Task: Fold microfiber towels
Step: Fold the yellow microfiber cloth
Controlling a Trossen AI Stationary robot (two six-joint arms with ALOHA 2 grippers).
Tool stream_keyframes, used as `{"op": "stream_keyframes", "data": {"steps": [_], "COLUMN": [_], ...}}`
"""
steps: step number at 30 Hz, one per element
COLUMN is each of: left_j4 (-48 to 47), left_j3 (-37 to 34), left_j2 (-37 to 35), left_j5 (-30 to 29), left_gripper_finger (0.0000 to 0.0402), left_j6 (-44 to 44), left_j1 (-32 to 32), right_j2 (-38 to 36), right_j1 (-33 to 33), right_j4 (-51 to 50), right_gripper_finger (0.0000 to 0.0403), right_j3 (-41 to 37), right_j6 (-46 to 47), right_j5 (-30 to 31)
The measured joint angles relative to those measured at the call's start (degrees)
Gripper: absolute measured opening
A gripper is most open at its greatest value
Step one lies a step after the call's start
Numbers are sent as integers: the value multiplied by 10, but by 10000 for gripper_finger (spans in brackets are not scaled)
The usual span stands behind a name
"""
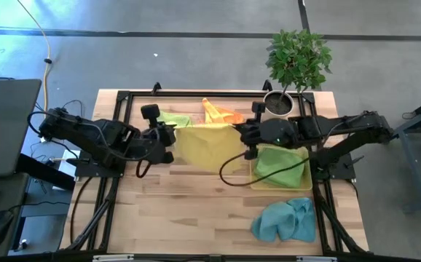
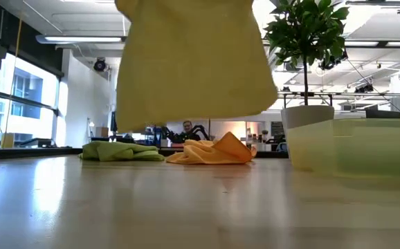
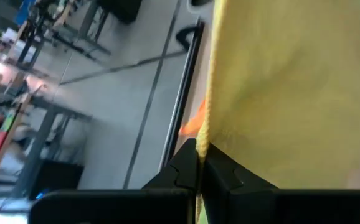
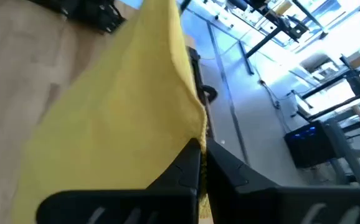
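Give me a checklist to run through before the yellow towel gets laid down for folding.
1. Left end effector shut on yellow towel edge: ok.
2. Right end effector shut on the opposite edge: ok.
3. Towel hanging clear of the table, per the low view: ok.
4. Towel spread flat, no twist: cannot tell.
5. Bare wood in front of the towel, free of the teal towel: ok.
6. Orange towel and green towel lying behind, apart from the hanging one: ok.
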Motion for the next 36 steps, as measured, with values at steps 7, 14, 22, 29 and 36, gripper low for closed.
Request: {"op": "stream_keyframes", "data": {"steps": [7, 14, 22, 29, 36], "left_j4": [-62, -70, -62, 18, 105], "left_j3": [0, 0, -67, -141, -123], "left_j2": [4, 3, 25, 121, 237], "left_j5": [-53, -10, 152, 280, 353], "left_gripper_finger": [0, 0, 0, 0, 0], "left_j6": [-53, -104, -260, -346, -370], "left_j1": [43, 37, -26, -117, -194], "right_j2": [1, 1, 27, 66, 126], "right_j1": [-74, -78, 6, 98, 162], "right_j4": [41, 33, 71, 237, 274], "right_gripper_finger": [0, 0, 0, 0, 0], "right_j3": [0, 0, -150, -255, -256], "right_j6": [-10, 48, 268, 409, 520], "right_j5": [-66, -84, -134, -196, -320]}}
